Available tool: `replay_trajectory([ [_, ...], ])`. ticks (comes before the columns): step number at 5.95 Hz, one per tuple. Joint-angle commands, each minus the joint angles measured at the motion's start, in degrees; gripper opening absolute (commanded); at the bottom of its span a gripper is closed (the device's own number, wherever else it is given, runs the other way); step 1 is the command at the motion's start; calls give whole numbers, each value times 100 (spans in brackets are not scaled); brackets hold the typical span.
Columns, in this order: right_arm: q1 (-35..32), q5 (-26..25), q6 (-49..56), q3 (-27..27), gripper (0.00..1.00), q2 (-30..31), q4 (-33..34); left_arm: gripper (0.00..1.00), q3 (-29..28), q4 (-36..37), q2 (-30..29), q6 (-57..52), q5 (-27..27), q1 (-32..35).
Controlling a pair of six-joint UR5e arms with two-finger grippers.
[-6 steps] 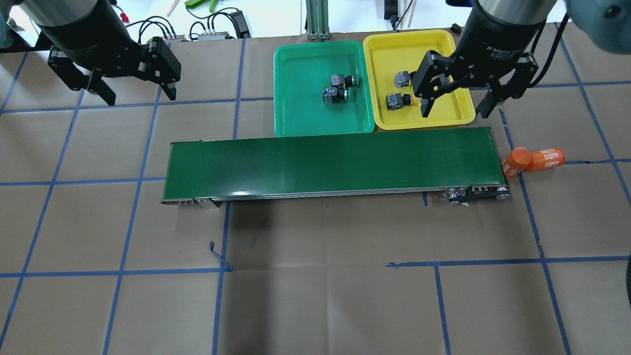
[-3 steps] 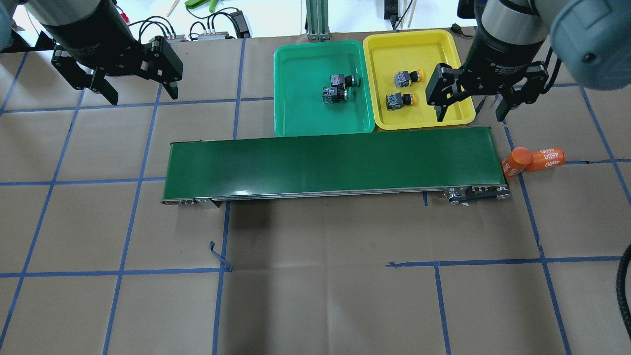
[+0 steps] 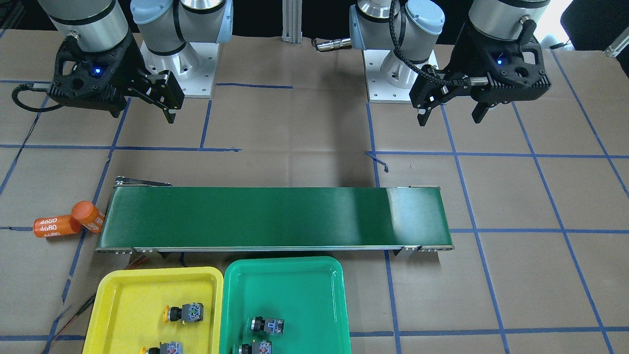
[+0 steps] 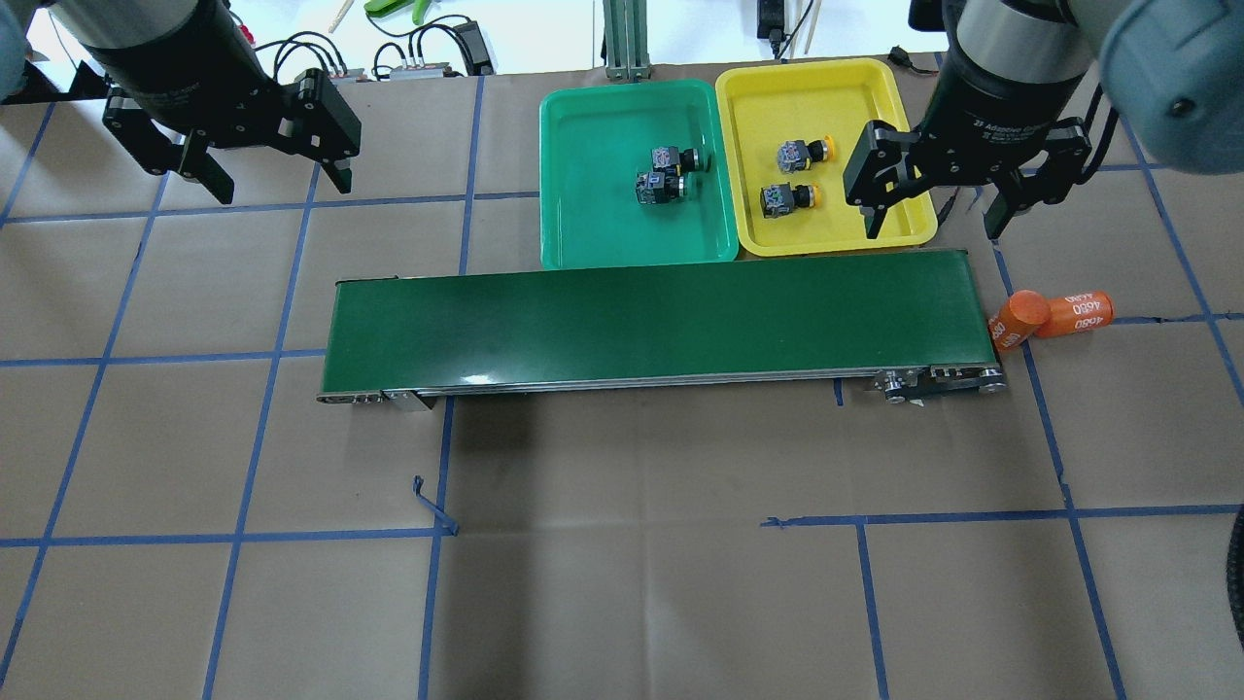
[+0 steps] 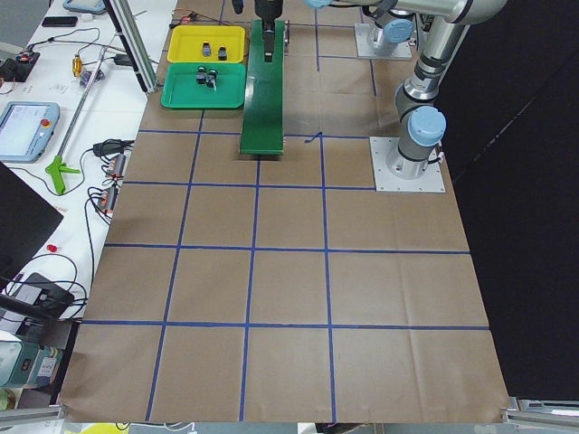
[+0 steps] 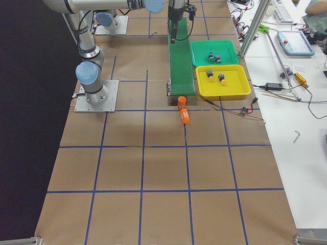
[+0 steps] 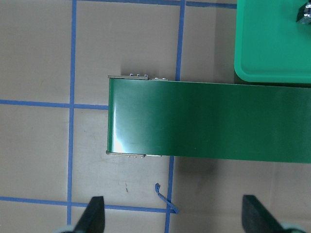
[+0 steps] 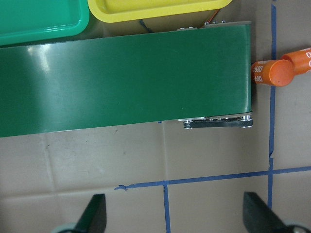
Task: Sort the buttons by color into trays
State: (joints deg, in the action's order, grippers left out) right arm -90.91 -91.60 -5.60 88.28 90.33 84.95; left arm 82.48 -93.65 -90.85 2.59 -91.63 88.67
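Buttons [image 4: 789, 197] appear light and rigid, caps probably slick: grip across the flat-sided black body. Left claw [image 4: 280, 185] and right claw [image 4: 933, 229] both stand apart, holding nothing.

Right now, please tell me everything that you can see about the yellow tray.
The yellow tray is a shallow rectangle with rounded corners and a raised rim, seemingly glossy plastic. It lies flat on the paper-covered table, just beyond the right half of the conveyor belt, side by side with the green tray; whether their rims touch is unclear. Inside, apart from each other, lie the far button and the near button, both yellow-capped, on their sides.
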Motion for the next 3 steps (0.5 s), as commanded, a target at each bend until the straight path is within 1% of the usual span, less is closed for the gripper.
replay_trajectory([
  [1, 3, 10, -2, -3, 100, 63, -189, 98, -3, 5, 15, -4, -4, -16],
  [3, 3, 10, -2, -3, 100, 63, -189, 98, -3, 22, -12, -4, -4, -7],
])
